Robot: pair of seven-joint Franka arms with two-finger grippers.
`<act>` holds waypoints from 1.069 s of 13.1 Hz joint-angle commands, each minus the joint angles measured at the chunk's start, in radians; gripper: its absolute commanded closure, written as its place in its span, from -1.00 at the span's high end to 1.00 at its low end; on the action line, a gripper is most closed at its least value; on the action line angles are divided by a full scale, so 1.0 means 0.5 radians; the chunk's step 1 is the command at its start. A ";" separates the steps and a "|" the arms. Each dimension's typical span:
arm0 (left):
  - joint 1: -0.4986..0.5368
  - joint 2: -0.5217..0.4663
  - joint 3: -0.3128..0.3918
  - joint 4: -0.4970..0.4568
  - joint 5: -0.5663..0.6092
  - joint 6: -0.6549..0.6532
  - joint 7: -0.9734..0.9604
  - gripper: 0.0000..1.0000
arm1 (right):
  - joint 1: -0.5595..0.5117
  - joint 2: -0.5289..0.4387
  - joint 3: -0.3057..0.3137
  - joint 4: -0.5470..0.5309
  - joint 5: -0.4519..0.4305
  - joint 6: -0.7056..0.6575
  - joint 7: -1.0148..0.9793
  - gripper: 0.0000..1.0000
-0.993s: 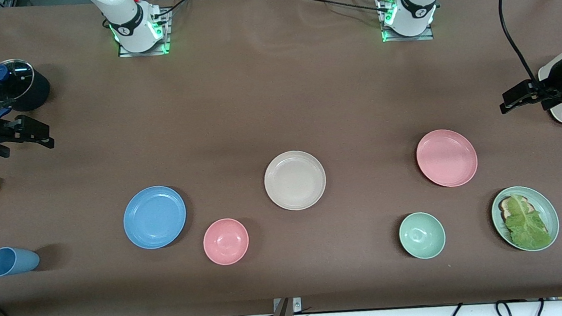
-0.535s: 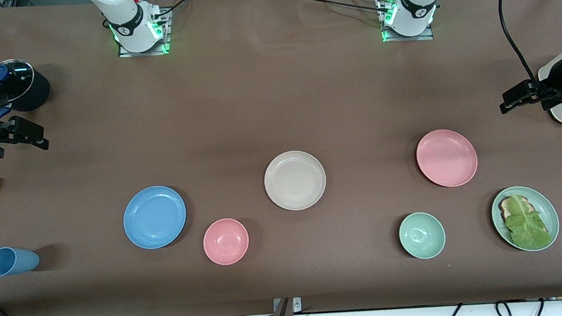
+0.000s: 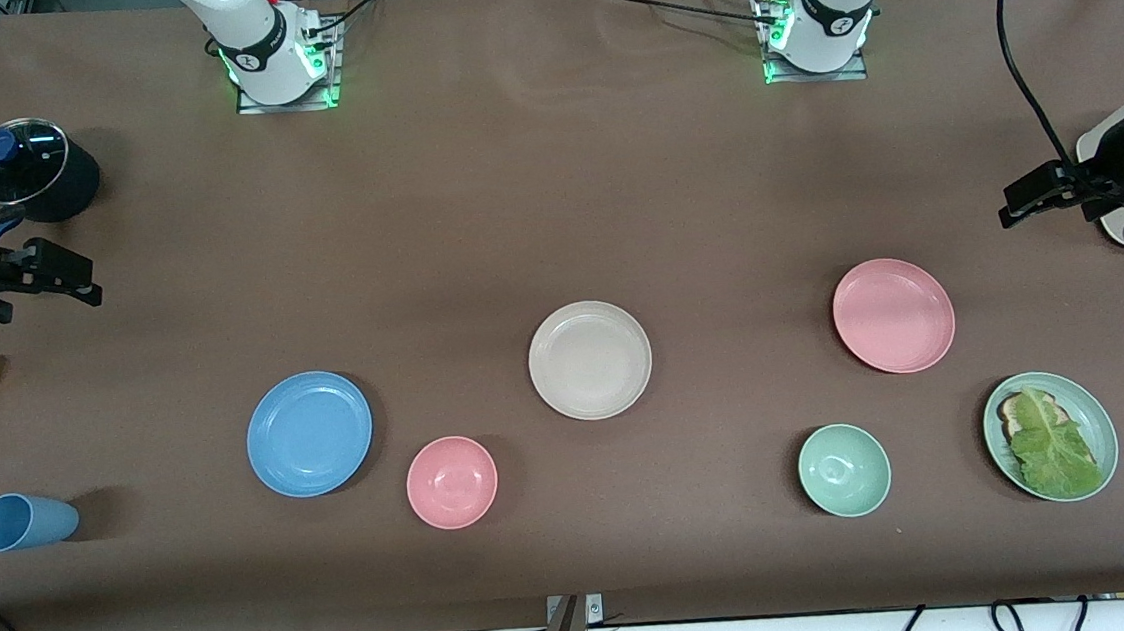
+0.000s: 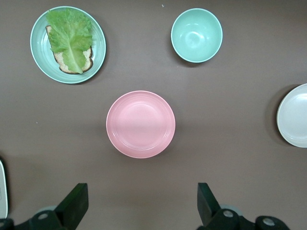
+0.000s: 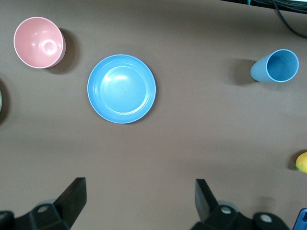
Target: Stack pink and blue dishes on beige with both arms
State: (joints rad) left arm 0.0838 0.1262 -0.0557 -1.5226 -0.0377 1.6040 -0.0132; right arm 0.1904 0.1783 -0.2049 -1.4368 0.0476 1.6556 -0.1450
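Nearest the front camera on the brown surface (image 3: 552,186) lies the blue plate (image 3: 309,434), toward the right arm's end. Slightly farther sits the beige plate (image 3: 590,359), mid-surface, then the pink plate (image 3: 893,314) toward the left arm's end — all three well apart. Farthest, the right end effector (image 5: 139,203) and left end effector (image 4: 142,206) hover at opposite ends, apparently high up — fingers spread, holding nothing.
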 commanded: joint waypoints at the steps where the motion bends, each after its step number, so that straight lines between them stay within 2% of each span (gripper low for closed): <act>1: 0.001 -0.010 0.001 -0.011 -0.023 0.007 0.045 1.00 | -0.003 0.005 0.005 0.024 0.006 -0.001 -0.029 1.00; 9: 0.053 0.045 0.019 0.002 -0.020 0.022 0.005 1.00 | 0.000 0.005 0.005 0.024 0.006 -0.001 -0.026 1.00; 12: 0.065 0.220 0.025 0.011 0.023 0.053 -0.004 1.00 | -0.006 0.005 0.005 0.020 0.006 -0.004 -0.008 1.00; 14: 0.166 0.431 0.038 0.087 0.008 0.050 0.002 1.00 | -0.007 0.021 0.005 0.020 0.006 -0.001 -0.020 1.00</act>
State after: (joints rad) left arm 0.1280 0.2422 -0.0387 -1.5248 -0.0370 1.6241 -0.0177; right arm 0.1904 0.1797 -0.2050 -1.4371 0.0476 1.6563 -0.1450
